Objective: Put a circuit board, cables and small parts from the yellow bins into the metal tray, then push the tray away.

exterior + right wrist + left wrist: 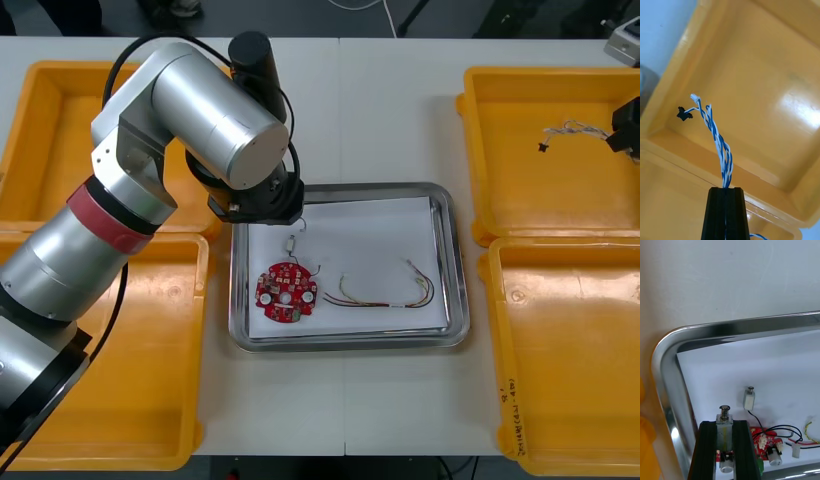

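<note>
Left hand (724, 424) gripping small metal part (724, 416), hovering over metal tray (457, 262) far-left corner. Right hand (725, 190) pinching blue-and-white cable (717, 137) above far right yellow bin (520, 200). Circuit board (286, 292) lying in tray.

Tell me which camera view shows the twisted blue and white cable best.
The right wrist view: the blue and white cable rises close up from the shut right gripper, both end connectors visible. The front view shows it as a thin strand over the far right yellow bin. The left wrist view faces the metal tray instead.
</note>
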Available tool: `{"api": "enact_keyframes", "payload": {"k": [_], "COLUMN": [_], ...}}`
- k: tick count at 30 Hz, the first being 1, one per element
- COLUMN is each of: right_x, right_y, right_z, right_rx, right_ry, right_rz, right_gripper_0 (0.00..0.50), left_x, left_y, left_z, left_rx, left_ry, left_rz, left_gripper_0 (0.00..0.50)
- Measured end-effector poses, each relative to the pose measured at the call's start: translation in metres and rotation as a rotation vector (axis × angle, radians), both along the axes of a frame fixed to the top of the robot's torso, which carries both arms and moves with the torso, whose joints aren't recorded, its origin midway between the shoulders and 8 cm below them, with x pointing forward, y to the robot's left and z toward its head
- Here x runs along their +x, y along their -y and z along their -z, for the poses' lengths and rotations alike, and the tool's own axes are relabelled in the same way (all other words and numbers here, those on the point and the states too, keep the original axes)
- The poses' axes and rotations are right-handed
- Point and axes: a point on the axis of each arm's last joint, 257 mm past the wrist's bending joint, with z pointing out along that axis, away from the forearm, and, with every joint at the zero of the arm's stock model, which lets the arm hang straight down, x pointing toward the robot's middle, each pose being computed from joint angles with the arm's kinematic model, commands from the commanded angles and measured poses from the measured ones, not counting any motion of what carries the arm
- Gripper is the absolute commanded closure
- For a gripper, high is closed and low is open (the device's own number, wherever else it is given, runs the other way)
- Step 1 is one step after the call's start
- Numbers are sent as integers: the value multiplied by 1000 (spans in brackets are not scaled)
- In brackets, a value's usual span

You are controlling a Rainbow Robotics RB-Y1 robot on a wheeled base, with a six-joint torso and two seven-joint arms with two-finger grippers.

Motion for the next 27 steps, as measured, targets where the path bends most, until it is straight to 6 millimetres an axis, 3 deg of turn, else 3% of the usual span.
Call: {"api": "enact_keyframes", "payload": {"k": [10, 21, 24, 25, 27], "right_x": [-9, -31, -36, -38, -41], "right_y": [-45, -98, -107, -110, -114], "right_z": [-5, 14, 18, 19, 21], "right_rx": [-22, -81, -59, -54, -49], "right_ry": [21, -19, -42, -48, -58], "right_rz": [-140, -312, -325, -334, -351], "right_gripper_0": [500, 500, 500, 500, 500], "left_x": [5, 4, 3, 3, 3], "left_y": [2, 3, 4, 4, 4], "left_z": [23, 29, 30, 30, 30], "left_rx": [12, 24, 26, 26, 26], "left_ry": [-9, -14, -14, -14, -14], "left_rz": [4, 14, 16, 16, 17], "left_gripper_0": [500, 489, 365, 258, 103]}}
